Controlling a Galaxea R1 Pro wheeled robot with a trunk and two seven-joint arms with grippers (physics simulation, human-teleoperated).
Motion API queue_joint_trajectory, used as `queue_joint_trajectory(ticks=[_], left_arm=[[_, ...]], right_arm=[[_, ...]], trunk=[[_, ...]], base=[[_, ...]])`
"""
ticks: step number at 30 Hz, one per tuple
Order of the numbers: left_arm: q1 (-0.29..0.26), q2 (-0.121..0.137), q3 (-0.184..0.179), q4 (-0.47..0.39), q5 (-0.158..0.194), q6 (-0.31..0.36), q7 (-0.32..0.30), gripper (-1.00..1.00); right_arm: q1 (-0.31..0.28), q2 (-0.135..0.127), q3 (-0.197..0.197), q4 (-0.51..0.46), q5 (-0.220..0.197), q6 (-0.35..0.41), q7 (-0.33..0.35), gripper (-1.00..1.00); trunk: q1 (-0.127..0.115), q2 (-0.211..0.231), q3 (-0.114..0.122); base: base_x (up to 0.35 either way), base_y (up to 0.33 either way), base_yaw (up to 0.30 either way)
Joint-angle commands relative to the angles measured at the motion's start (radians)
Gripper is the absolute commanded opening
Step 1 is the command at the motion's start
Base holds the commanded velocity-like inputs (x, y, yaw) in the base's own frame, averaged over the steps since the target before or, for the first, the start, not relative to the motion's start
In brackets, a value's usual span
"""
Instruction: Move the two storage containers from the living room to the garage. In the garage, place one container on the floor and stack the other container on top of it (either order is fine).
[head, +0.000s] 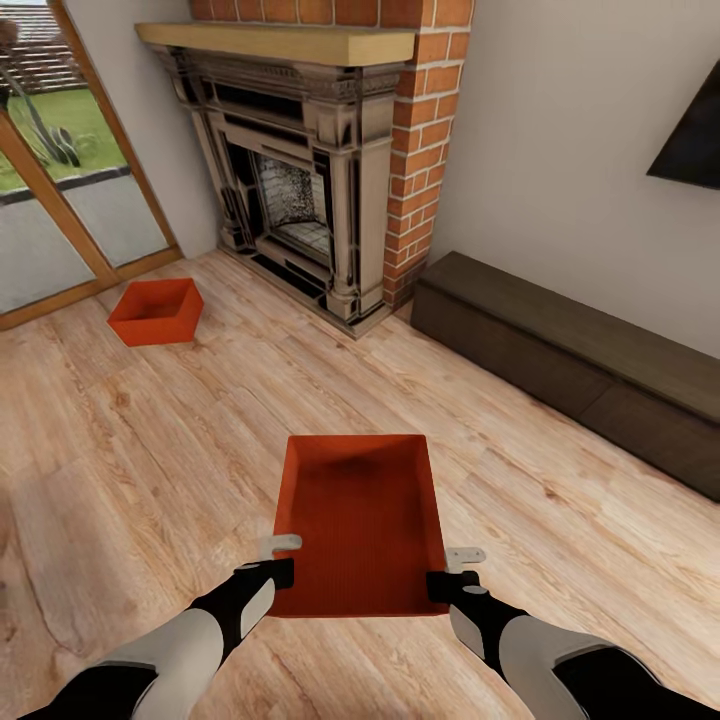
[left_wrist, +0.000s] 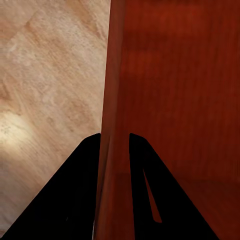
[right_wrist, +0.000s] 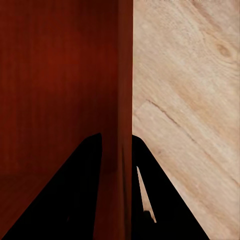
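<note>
I'm pinching the near container by its side walls, left gripper and right gripper each clamping one, second container sitting by the fireplace, open wood floor between.

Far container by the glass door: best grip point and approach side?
Take the far container by its thin upright side walls, coming down from above: the top is open and both long rims are exposed. One gripper per wall probably works best, as the left gripper and right gripper straddle the near container.
</note>
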Motion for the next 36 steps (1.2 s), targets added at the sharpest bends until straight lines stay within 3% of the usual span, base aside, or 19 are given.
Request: queue_joint_trajectory(ticks=[1,25,36], left_arm=[[0.0,0.001,0.0,-0.001,-0.003,0.007,0.039,-1.0],[0.0,0.001,0.0,-0.001,-0.003,0.007,0.039,-1.0],[0.0,0.0,0.0,-0.003,-0.003,0.005,0.039,-1.0]], right_arm=[[-0.001,-0.001,-0.001,0.002,-0.017,-0.007,-0.045,-1.0],[-0.001,-0.001,-0.001,0.002,-0.017,-0.007,-0.045,-1.0],[-0.001,0.006,-0.001,0.002,-0.017,-0.007,-0.082,-1.0]], trunk=[[-0.004,0.006,0.002],[-0.096,0.174,0.078],[-0.096,0.174,0.085]], base=[[0.0,0.0,0.0],[0.0,0.0,0.0],[0.0,0.0,0.0]])
